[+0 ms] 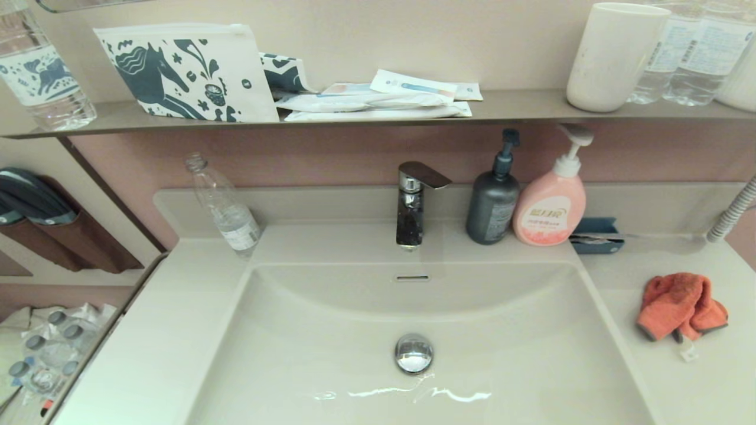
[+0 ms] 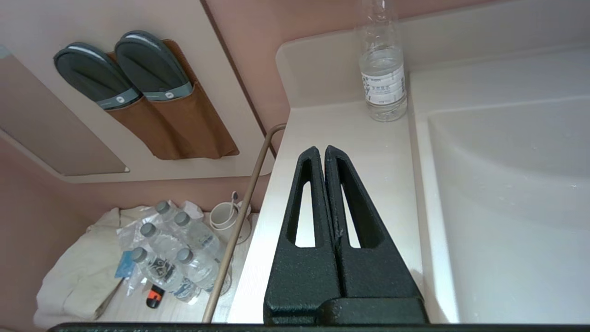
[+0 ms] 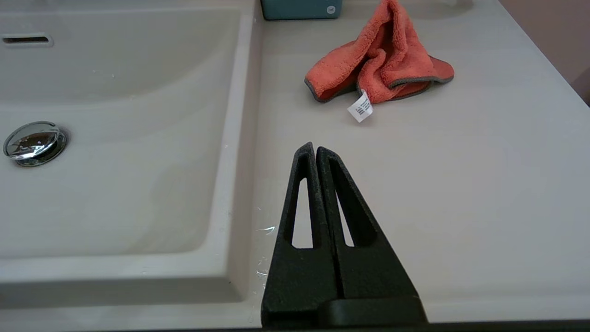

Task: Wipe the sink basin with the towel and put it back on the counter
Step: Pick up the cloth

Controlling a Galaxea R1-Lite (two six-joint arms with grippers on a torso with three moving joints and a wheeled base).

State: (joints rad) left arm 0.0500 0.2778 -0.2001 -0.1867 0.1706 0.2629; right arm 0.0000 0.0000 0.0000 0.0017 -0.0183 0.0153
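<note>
The orange-red towel (image 1: 679, 306) lies bunched on the counter (image 1: 703, 378) to the right of the sink basin (image 1: 331, 360); its white tag points toward me. In the right wrist view the towel (image 3: 380, 64) lies well ahead of my right gripper (image 3: 315, 148), which is shut and empty above the counter (image 3: 461, 184) beside the basin's right rim. The basin (image 3: 115, 138) has a chrome drain plug (image 1: 413, 353) and an overflow slot (image 1: 412, 277). My left gripper (image 2: 321, 150) is shut and empty over the left counter (image 2: 378, 157). Neither gripper shows in the head view.
A clear bottle (image 1: 227, 209) stands at the counter's back left. The faucet (image 1: 413, 200), a dark pump bottle (image 1: 493, 203), a pink pump bottle (image 1: 552, 203) and a blue box (image 1: 596, 235) line the back. A wall shelf (image 1: 508, 106) hangs above.
</note>
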